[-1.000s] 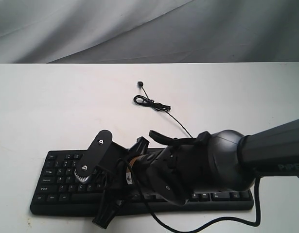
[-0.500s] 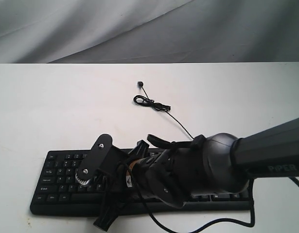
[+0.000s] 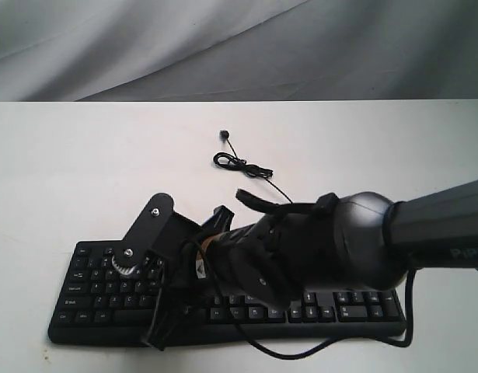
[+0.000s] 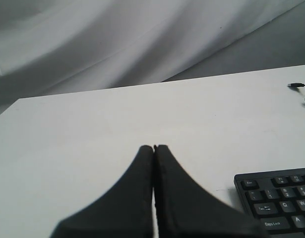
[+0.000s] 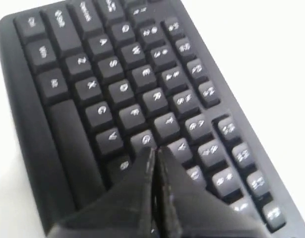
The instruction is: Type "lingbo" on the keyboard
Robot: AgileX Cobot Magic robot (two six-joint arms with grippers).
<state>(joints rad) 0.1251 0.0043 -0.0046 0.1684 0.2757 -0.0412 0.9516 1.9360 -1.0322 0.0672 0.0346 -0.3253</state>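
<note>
The black keyboard [image 3: 363, 307] lies along the near edge of the white table, and my right arm [image 3: 332, 249] reaches across its middle from the right. In that view the arm's own bulk hides the right fingertips. In the right wrist view my right gripper [image 5: 154, 149] is shut and empty, its tips down among the middle letter keys of the keyboard [image 5: 117, 64]. Whether the tips touch a key I cannot tell. My left gripper [image 4: 153, 147] is shut and empty over bare table, off the keyboard's [image 4: 278, 198] Esc corner. It does not show in the exterior view.
The keyboard's thin black cable [image 3: 240, 165] lies coiled on the table behind it, ending in a plug [image 3: 222, 134]. That plug [image 4: 295, 86] also shows in the left wrist view. A grey cloth backdrop [image 3: 223, 47] hangs behind the table.
The right arm's gripper end has shifted left over the keyboard, after dipping lower half a second ago. More keys on the right side show now. The keyboard and cable have stayed put.
</note>
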